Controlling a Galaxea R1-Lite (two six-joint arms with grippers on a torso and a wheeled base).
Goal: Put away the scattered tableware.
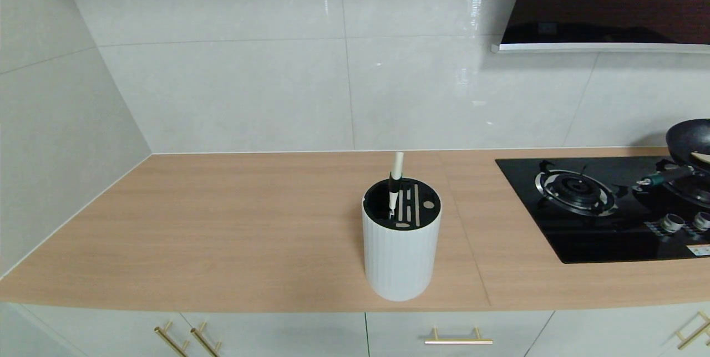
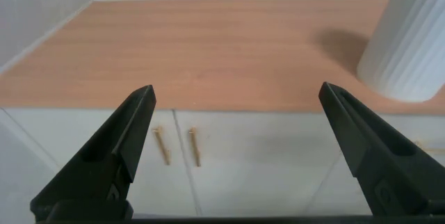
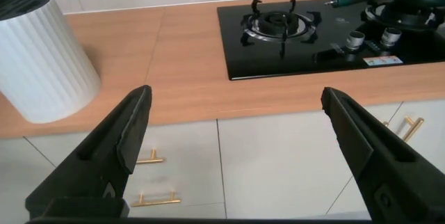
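Observation:
A white ribbed utensil holder [image 1: 400, 240] with a black slotted top stands near the front edge of the wooden counter [image 1: 233, 224]. One utensil with a cream handle [image 1: 396, 171] sticks upright out of its round opening. The holder also appears in the left wrist view [image 2: 410, 40] and the right wrist view [image 3: 42, 57]. My left gripper [image 2: 236, 99] hangs open in front of the counter edge, over the cabinet doors, with nothing between its fingers. My right gripper [image 3: 236, 99] is open too, below the counter edge between holder and hob.
A black gas hob [image 1: 610, 207] is set into the counter at the right, with a dark wok [image 1: 690, 141] on its far burner. A range hood [image 1: 604, 8] hangs above. White cabinets with brass handles [image 1: 457, 340] run under the counter. Tiled walls close the back and left.

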